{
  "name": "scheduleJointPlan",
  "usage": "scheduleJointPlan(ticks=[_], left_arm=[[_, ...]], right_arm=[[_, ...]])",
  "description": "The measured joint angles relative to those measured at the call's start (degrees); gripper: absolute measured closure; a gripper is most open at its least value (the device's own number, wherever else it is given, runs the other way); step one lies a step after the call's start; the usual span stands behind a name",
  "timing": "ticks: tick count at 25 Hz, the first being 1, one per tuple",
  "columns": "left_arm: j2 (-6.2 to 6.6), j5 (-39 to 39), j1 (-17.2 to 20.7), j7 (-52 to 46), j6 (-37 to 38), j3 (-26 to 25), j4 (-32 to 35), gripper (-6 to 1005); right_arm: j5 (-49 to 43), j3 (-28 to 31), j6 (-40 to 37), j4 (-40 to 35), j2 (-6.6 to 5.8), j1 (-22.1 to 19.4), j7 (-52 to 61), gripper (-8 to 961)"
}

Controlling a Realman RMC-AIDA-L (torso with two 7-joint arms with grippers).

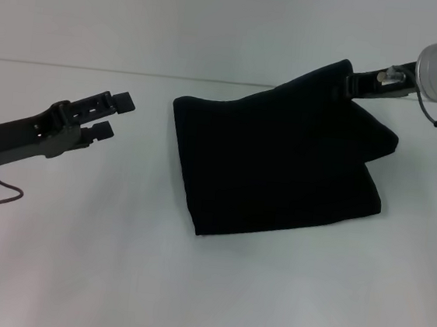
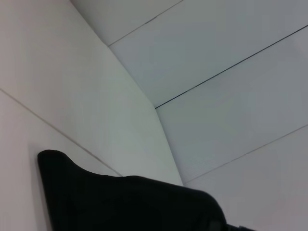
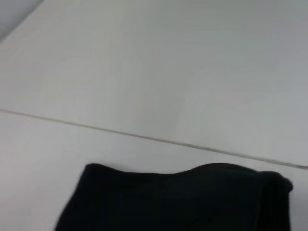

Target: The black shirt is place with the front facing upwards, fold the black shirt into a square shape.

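The black shirt (image 1: 277, 162) lies folded into a rough block on the middle of the white table, plain black side up, with no lettering showing. Its far right corner is lifted off the table, and my right gripper (image 1: 354, 81) is shut on that corner, its fingertips mostly hidden by the cloth. My left gripper (image 1: 114, 115) hovers open to the left of the shirt, a short gap away from its left edge, holding nothing. The shirt (image 2: 130, 202) also fills the lower part of the left wrist view, and the shirt (image 3: 178, 199) shows in the right wrist view too.
The white table (image 1: 205, 295) stretches around the shirt, with its back edge meeting a pale wall (image 1: 140, 15) behind. A thin cable (image 1: 0, 195) hangs from my left arm near the table's left side.
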Motion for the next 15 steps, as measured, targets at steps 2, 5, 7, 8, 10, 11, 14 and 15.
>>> scheduleJointPlan(ticks=[2,5,7,8,10,11,14,15], left_arm=[[0.00,0.0,0.0,0.0,0.0,0.0,0.0,51],[0.00,-0.1,0.1,0.0,0.0,0.0,-0.1,50],[0.00,-0.1,0.1,0.0,-0.2,0.0,0.0,50],[0.00,-0.1,0.1,0.0,-0.2,0.0,0.0,50],[0.00,-0.1,0.1,0.0,-0.3,-0.1,0.0,50],[0.00,-0.1,0.1,0.0,-0.3,-0.1,0.0,50],[0.00,-0.1,0.0,0.0,-0.4,-0.1,0.0,50],[0.01,-0.1,0.0,0.0,-0.4,-0.1,0.0,50]], right_arm=[[-1.7,-0.1,0.5,1.0,0.29,0.2,0.0,895],[-3.6,-1.0,3.8,4.5,0.47,0.2,-0.1,895],[-5.0,-1.8,6.8,7.2,0.48,0.3,-0.1,895],[-5.6,-2.1,8.2,8.8,0.49,0.3,-0.1,896],[-6.4,-2.3,10.4,11.0,0.49,0.3,-0.1,897],[-6.8,-2.3,11.3,11.9,0.48,0.3,-0.1,891],[-6.9,-2.2,12.7,12.6,0.47,0.1,-0.1,874],[-6.8,-2.1,12.8,12.7,0.45,0.0,-0.1,869]])
